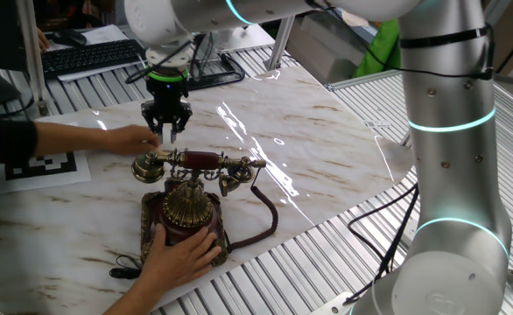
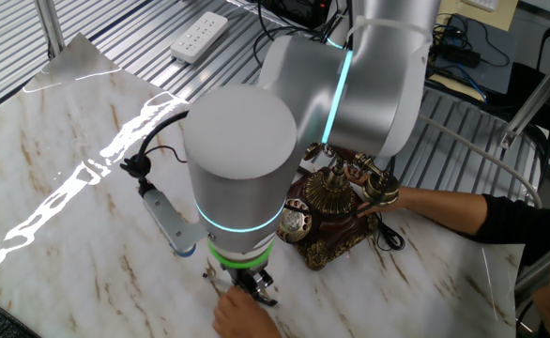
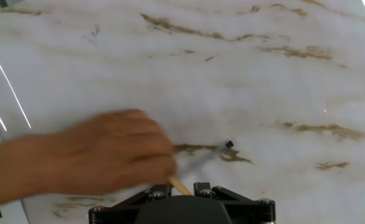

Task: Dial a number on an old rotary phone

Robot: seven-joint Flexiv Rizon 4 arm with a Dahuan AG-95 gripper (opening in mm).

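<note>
Black two-finger gripper (image 1: pixel 168 131) nearly closed on thin stick, behind ornate brass-and-wood rotary phone (image 1: pixel 186 210) on glossy marble table (image 1: pixel 326 149).

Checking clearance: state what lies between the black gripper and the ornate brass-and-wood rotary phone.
A person's hand beside the gripper, otherwise bare marble tabletop.

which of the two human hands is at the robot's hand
The far human hand, reaching in beside the robot's hand behind the phone. The other rests on the phone's base.
</note>
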